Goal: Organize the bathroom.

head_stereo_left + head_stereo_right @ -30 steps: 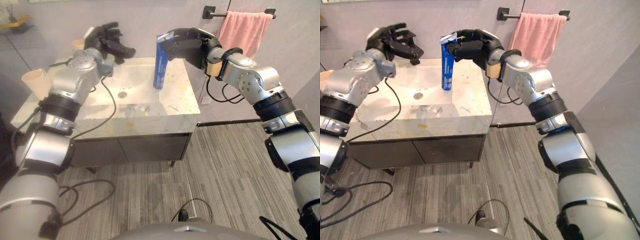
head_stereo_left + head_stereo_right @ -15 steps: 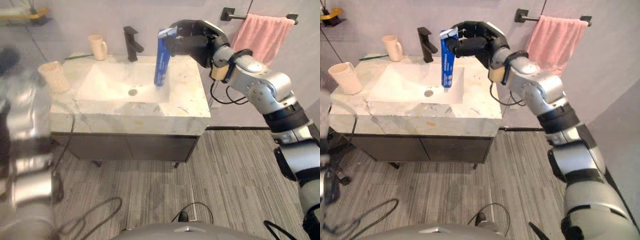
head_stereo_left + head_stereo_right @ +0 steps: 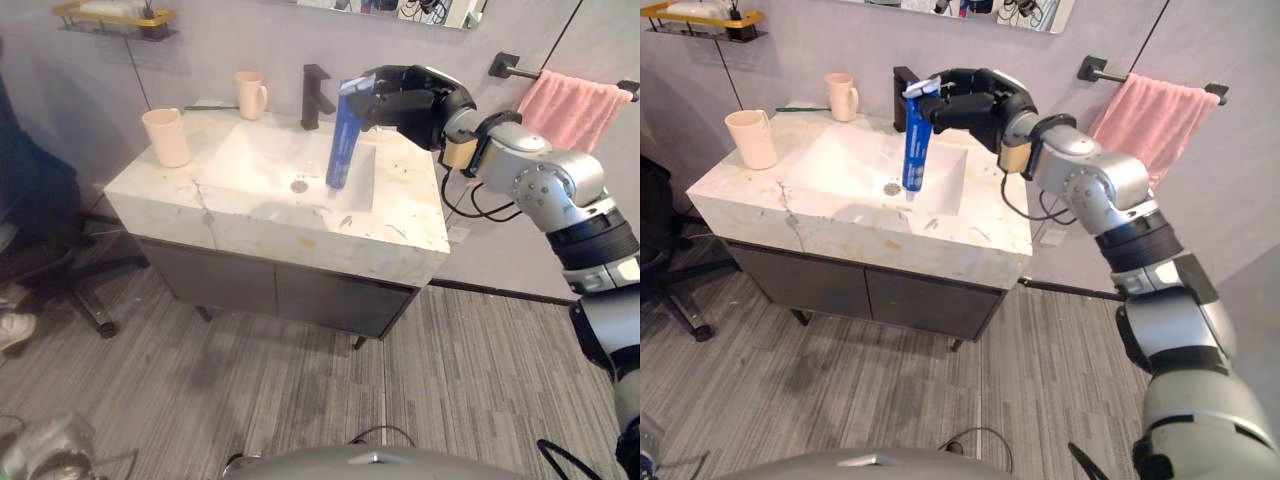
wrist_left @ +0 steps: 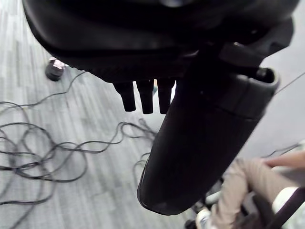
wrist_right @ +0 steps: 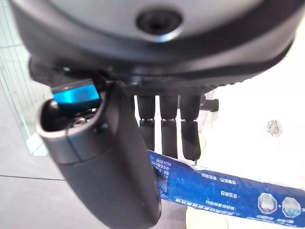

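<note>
Above the sink basin (image 3: 262,160), my right hand (image 3: 415,98) pinches the top of the blue toothpaste tube (image 3: 346,130), which hangs upright just right of the black faucet (image 3: 314,96). Two cups (image 3: 167,138) stand well apart along the counter's left edge. My left hand (image 4: 143,93) is moving fast, open, over the floor.

Bathroom, marble sink (image 3: 262,160), faucet (image 3: 315,95), towel (image 3: 583,108)

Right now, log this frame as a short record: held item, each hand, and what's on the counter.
held item: blue toothpaste tube, upright over the sink basin
right hand: curled round the tube's top end
left hand: fingers straight, holding nothing, above the floor
counter: two cups, black faucet
wall: pink towel on its bar
</note>
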